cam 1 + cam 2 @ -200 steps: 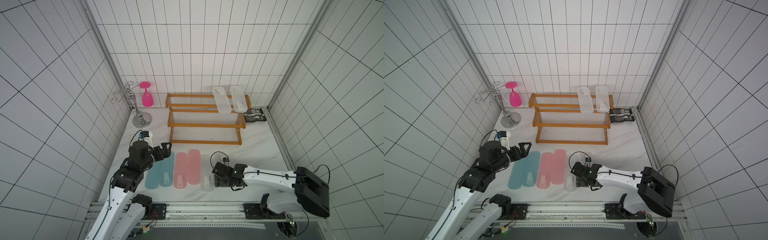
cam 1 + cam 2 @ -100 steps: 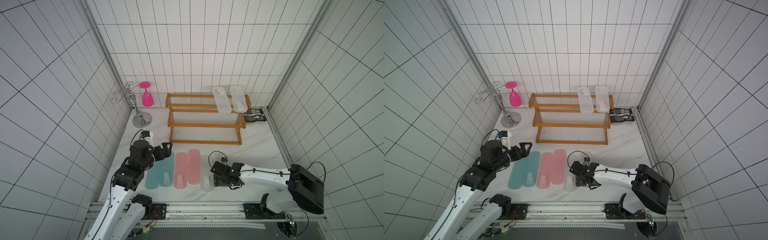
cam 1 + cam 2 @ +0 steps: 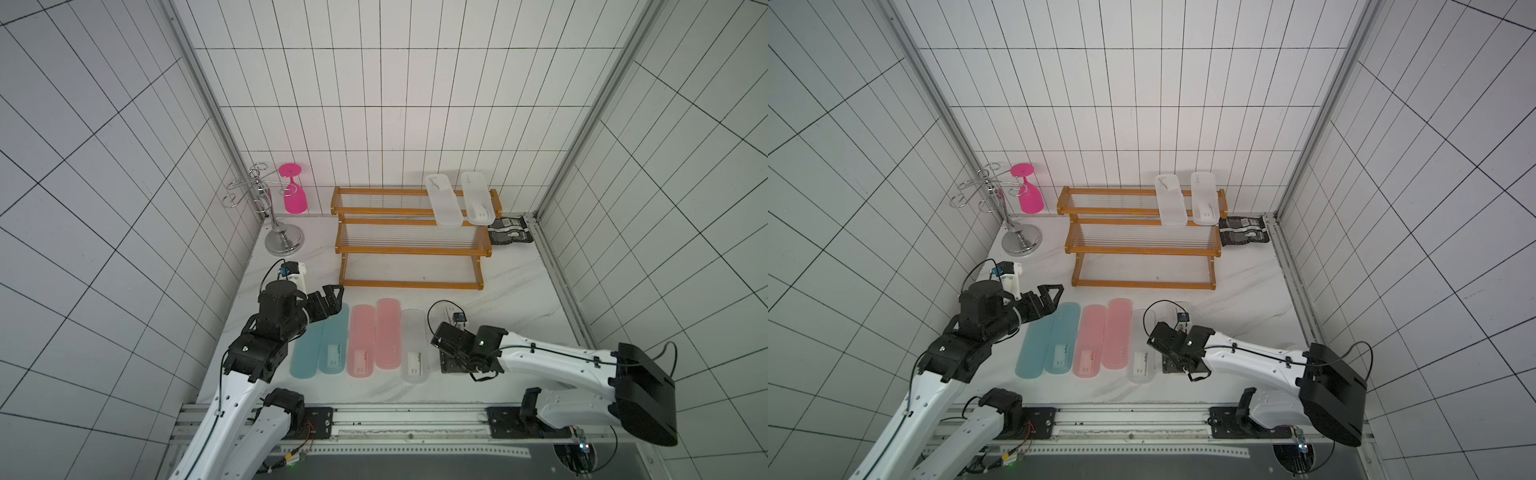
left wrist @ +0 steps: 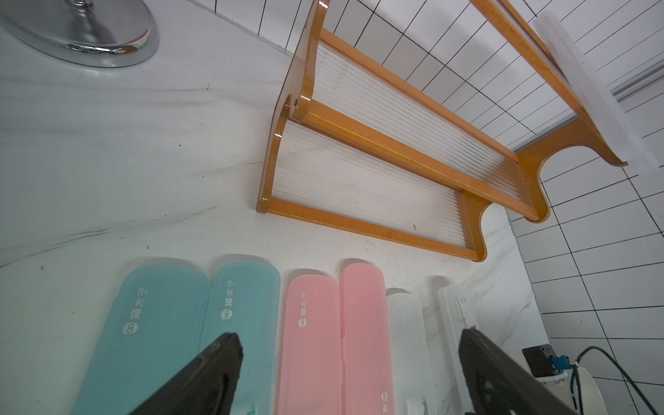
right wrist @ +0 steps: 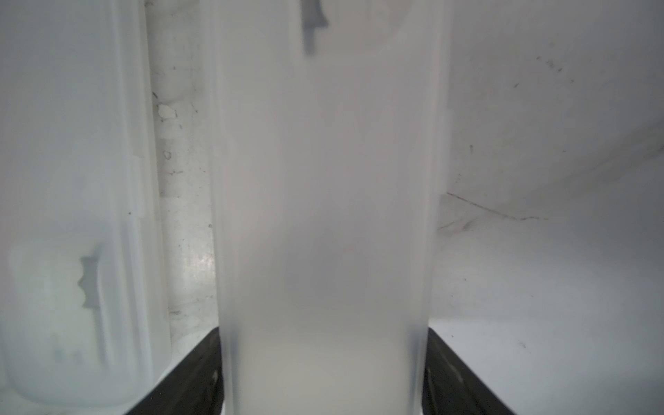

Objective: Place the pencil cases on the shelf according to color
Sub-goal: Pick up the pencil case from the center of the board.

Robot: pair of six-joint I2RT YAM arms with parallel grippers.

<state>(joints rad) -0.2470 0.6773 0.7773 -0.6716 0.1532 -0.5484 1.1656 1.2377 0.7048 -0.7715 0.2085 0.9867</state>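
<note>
The orange-brown shelf (image 3: 411,237) stands at the back, with two clear pencil cases (image 3: 444,201) lying side by side on its top tier at the right. Near the front, two teal cases (image 3: 320,349), two pink cases (image 3: 374,336) and a clear case (image 3: 414,345) lie in a row. My right gripper (image 3: 451,357) points down just right of that row. In the right wrist view its fingers (image 5: 201,373) press both long sides of another clear case (image 5: 323,215), so it is shut on it. My left gripper (image 3: 332,295) hangs open above the far ends of the teal cases, holding nothing.
A silver wire stand (image 3: 274,224) with a pink glass (image 3: 294,195) hanging on it stands at the back left. A black patterned packet (image 3: 511,230) lies right of the shelf. Tiled walls close in both sides, and a metal rail (image 3: 374,415) runs along the front.
My right gripper's jaws have closed from wide open onto the sides of the clear case, and the arm shifted slightly right. The left arm has hardly moved.
</note>
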